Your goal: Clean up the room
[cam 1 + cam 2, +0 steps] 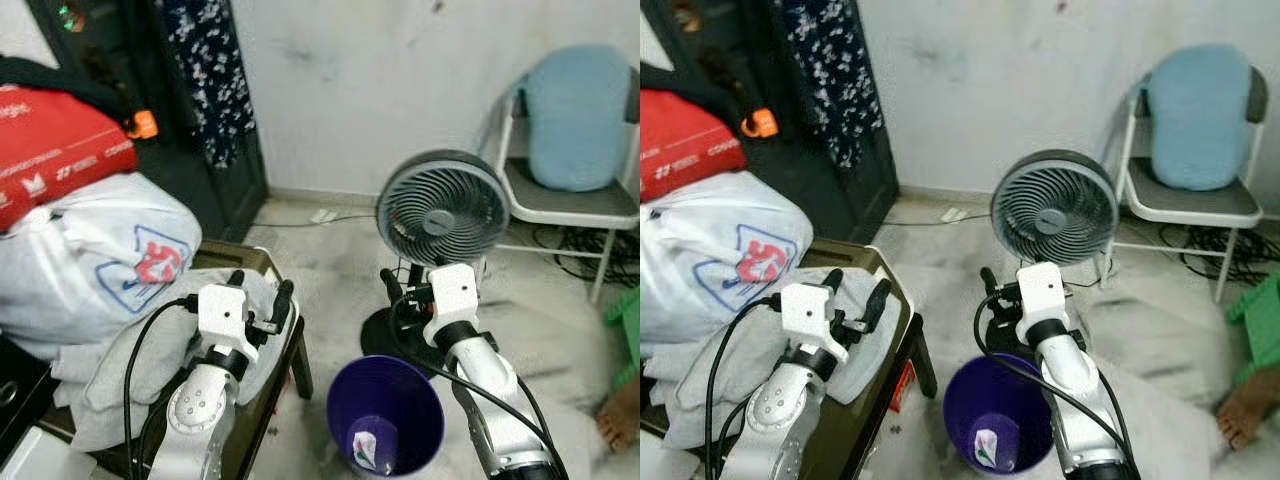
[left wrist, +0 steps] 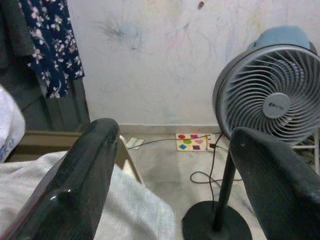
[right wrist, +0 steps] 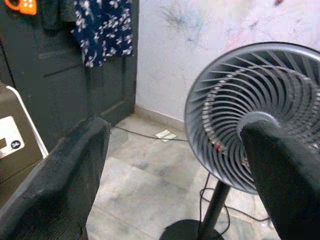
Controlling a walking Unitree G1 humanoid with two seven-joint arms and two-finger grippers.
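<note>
One grey pedestal fan (image 1: pixel 443 212), one purple plastic bin (image 1: pixel 386 415), one folding chair (image 1: pixel 560 195).
I see the left gripper (image 1: pixel 262 296) and right gripper (image 1: pixel 408 288) both spread, empty; "YONEX" readable on the red bag.

**Where our cameras look**

Our head pair looks forward and down from above both arms, sharing the fan (image 1: pixel 443 208), purple bin (image 1: pixel 386 414) and folding chair (image 1: pixel 1188 200). Each of our wrist cameras faces along its fingers (image 2: pixel 80 185), low and near, toward that same fan and the wall (image 3: pixel 210 30).
</note>
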